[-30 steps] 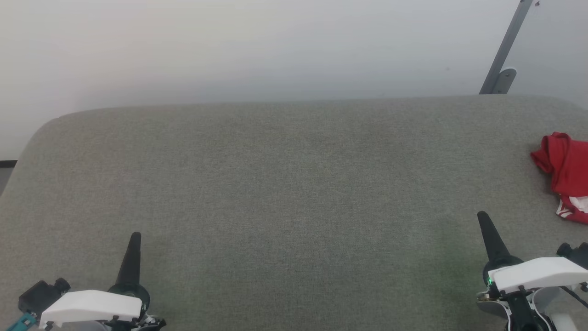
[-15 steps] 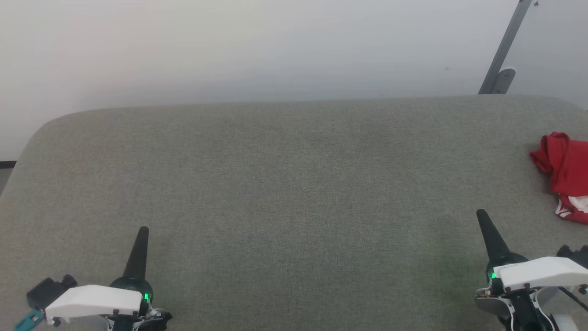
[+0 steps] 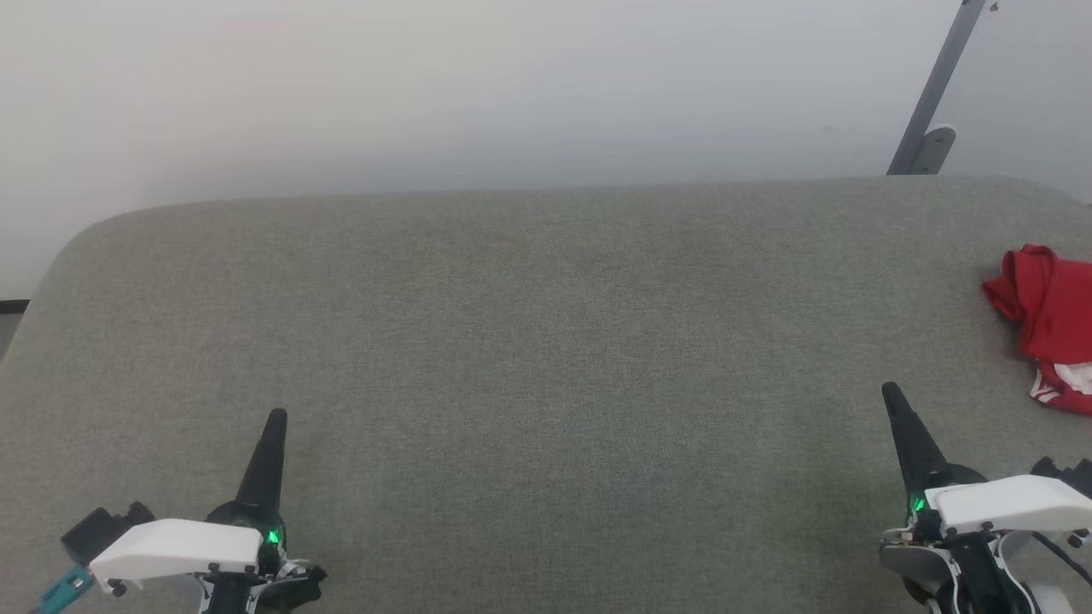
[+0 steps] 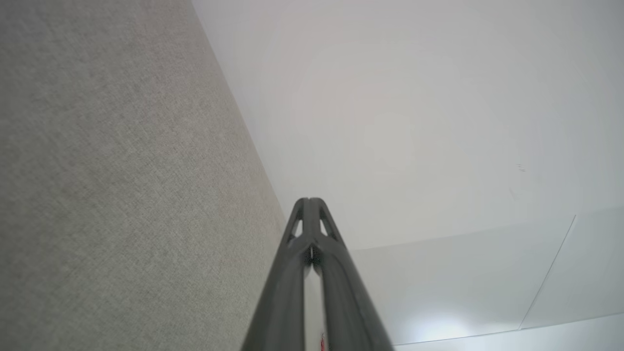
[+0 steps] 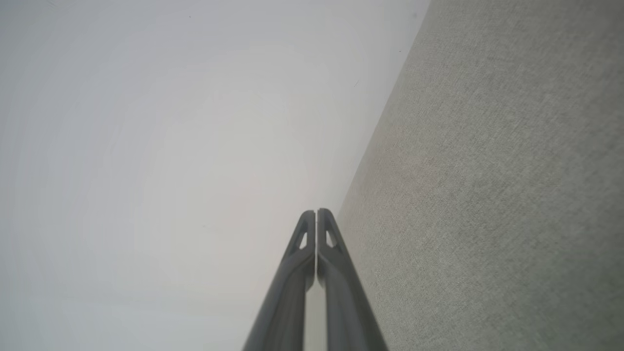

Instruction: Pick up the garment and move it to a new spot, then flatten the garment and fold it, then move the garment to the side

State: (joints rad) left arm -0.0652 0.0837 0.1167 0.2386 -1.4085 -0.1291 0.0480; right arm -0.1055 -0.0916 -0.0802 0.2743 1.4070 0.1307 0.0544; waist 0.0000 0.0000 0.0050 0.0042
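The right gripper (image 3: 894, 396) has its fingers pressed together and holds nothing, like the left gripper (image 3: 275, 419) — but it is far nearer: the garment (image 3: 1054, 311) lies bunched ahead and rightward, toward the surface's (image 3: 546, 341) right end.

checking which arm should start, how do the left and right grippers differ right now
The left gripper leans right in the head view; the right gripper leans left. The right gripper sits close to the garment; the left gripper is far across the table. Both have shut jaws, holding nothing.
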